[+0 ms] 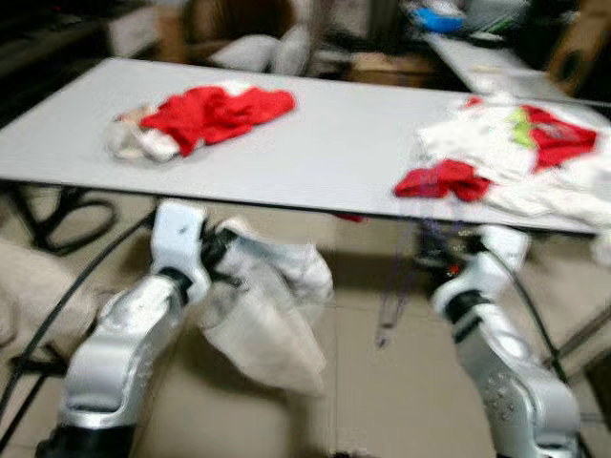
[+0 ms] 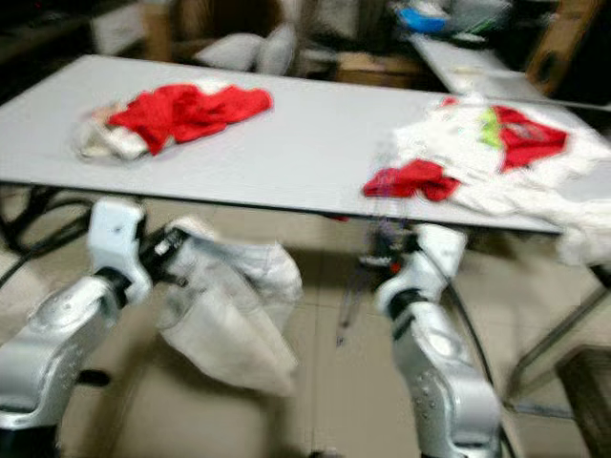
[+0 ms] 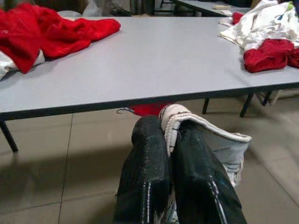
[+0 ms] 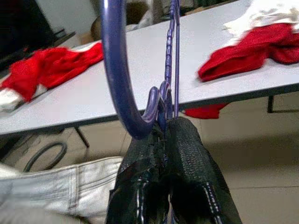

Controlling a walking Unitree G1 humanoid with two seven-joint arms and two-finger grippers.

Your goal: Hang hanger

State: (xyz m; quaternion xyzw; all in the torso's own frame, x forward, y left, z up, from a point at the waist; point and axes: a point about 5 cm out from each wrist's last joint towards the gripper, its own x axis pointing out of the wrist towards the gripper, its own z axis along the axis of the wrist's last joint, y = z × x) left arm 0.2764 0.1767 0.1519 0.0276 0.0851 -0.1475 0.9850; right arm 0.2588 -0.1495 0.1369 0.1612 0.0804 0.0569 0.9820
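Observation:
My left gripper [image 1: 216, 250] is low in front of the grey table [image 1: 334, 143], shut on a white garment [image 1: 267, 320] that hangs crumpled below it. In the left wrist view the fingers [image 3: 149, 140] pinch the garment's thick hem [image 3: 174, 116]. My right gripper [image 1: 451, 260] is under the table's front edge, shut on a thin purple hanger [image 4: 117, 70]. The hanger's hook curves up right in front of the right wrist camera, and its wire frame [image 1: 389, 320] dangles faintly toward the floor. The eye views are blurred.
A red garment [image 1: 215, 110] with a white piece lies on the table's left. A small red cloth [image 1: 441, 179] and a white and red pile [image 1: 496, 138] lie on its right. Black cables [image 1: 57, 224] loop on the tiled floor at left. A second table [image 1: 477, 57] stands behind.

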